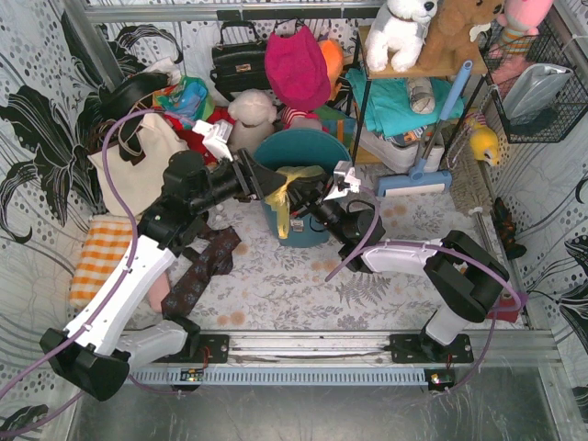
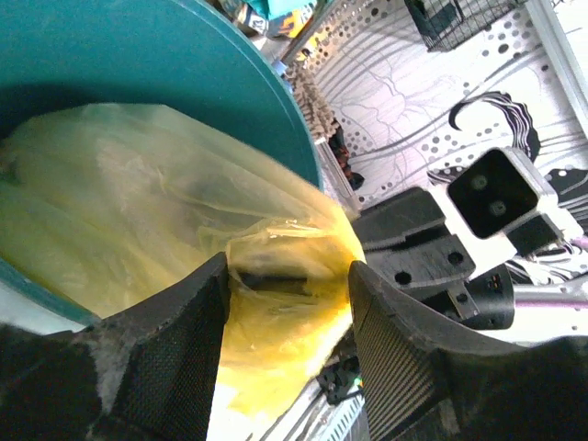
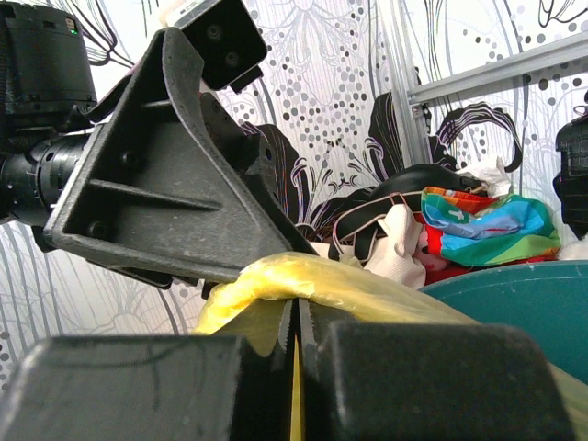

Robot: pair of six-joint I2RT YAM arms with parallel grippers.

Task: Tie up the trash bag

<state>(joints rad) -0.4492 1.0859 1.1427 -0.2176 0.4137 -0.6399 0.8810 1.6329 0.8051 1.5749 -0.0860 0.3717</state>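
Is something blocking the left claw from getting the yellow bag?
No, nothing visible is in the way. The left gripper is open, its fingers on either side of a bunched piece of the trash bag by the rim of the teal bucket. The right gripper pinches the bag close by.

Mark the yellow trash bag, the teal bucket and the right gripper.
thin translucent yellow plastic trash bag (image 2: 138, 202), left wrist view, film inside bucket.
teal round plastic bucket (image 1: 308, 147), top view, far wall.
right gripper (image 3: 296, 320), right wrist view, between fingertips.

Teal bucket (image 1: 310, 145) on floral tablecloth (image 1: 294, 287)
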